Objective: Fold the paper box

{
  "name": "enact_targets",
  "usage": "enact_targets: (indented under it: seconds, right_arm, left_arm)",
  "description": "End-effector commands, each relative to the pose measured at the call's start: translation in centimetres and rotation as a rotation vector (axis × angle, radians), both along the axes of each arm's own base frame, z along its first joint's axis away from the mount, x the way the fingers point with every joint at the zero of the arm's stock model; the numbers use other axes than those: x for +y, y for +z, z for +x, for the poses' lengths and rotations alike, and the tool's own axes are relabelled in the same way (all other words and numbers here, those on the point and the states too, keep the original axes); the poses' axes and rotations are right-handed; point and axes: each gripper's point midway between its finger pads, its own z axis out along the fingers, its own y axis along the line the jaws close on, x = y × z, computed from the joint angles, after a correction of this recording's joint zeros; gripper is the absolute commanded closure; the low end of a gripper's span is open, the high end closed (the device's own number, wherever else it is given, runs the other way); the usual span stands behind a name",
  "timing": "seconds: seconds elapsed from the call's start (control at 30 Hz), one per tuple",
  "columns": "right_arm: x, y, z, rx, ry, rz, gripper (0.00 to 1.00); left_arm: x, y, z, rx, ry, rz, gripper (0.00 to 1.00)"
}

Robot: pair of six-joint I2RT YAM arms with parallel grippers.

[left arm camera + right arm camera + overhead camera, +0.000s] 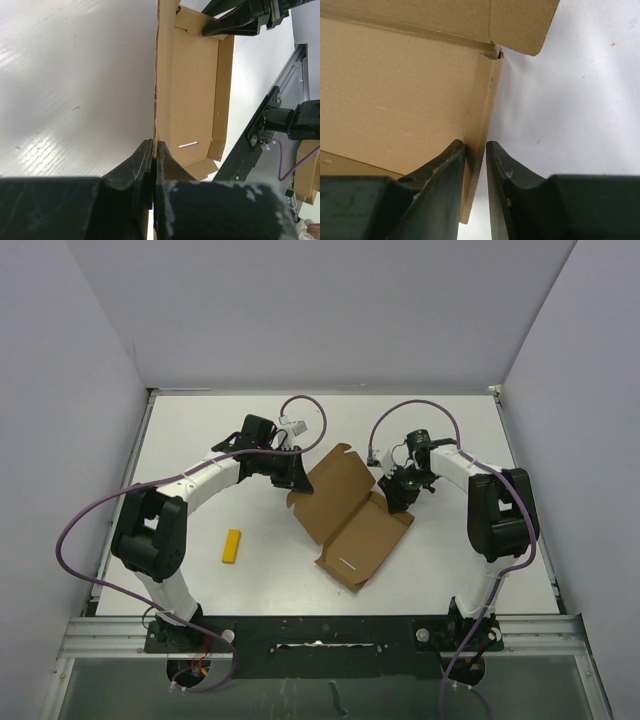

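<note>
The paper box [350,520] is a brown cardboard mailer lying open mid-table, with its lid panel raised at the back left. My left gripper [296,483] is shut on the raised lid panel's outer edge; in the left wrist view the thin cardboard edge [156,100] runs straight into the pinched fingertips of the left gripper [154,145]. My right gripper [393,498] is at the box's right side. In the right wrist view a side flap [482,110] stands between the jaws of the right gripper [476,146]. It touches the left finger, with a gap to the right one.
A small yellow bar [232,546] lies on the table left of the box, near the left arm's base. A white strip [345,562] is on the box's inner floor. Grey walls enclose the table, and a metal rail runs along the near edge.
</note>
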Motion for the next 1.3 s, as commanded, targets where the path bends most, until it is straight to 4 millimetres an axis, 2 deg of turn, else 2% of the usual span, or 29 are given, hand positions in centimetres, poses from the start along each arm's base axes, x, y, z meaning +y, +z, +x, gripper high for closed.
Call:
enact_targets:
  seconds: [0.0,0.07,0.13,0.17,0.3,0.57,0.63,0.77,0.9,1.13,1.27]
  right_arm:
    - [-0.6,0.9,1.1,-0.084,-0.010,-0.039,0.77]
    - [-0.9,0.8,1.4,-0.098,-0.020,-0.056,0.86]
    - [-1.2,0.7,1.8,-0.111,-0.041,-0.077,0.99]
    - [-1.4,0.7,1.9,-0.120,-0.049,-0.087,1.00]
    - [-2.0,1.1,2.6,-0.178,-0.077,-0.142,1.00]
    - [-1.8,0.8,2.6,-0.194,-0.062,-0.179,1.00]
    - [-1.6,0.8,2.4,-0.186,-0.052,-0.169,0.98]
    - [-0.8,0.9,1.9,-0.160,-0.027,-0.122,0.86]
    - [0.2,1.8,1.6,-0.149,-0.023,-0.050,0.80]
    - [1.0,2.7,1.5,-0.137,-0.048,0.042,0.75]
    - [1.1,2.9,2.5,-0.189,-0.069,0.032,0.75]
  left_arm:
    - [-0.4,2.9,1.2,-0.109,-0.017,-0.048,1.00]
    - [-0.5,2.9,1.1,-0.106,-0.023,-0.049,1.00]
    - [-0.5,3.0,1.1,-0.109,-0.025,-0.049,1.00]
    - [-0.5,3.1,1.0,-0.111,-0.027,-0.049,1.00]
    - [-0.5,3.2,1.0,-0.115,-0.027,-0.048,1.00]
    - [-0.5,3.5,1.1,-0.121,-0.025,-0.049,1.00]
    - [-0.5,3.6,1.0,-0.121,-0.026,-0.051,1.00]
    - [-0.5,3.6,1.0,-0.121,-0.026,-0.052,1.00]
    - [-0.5,3.6,1.0,-0.118,-0.026,-0.052,1.00]
    - [-0.6,3.4,1.1,-0.111,-0.029,-0.054,1.00]
    - [-0.7,3.4,1.0,-0.106,-0.033,-0.058,1.00]
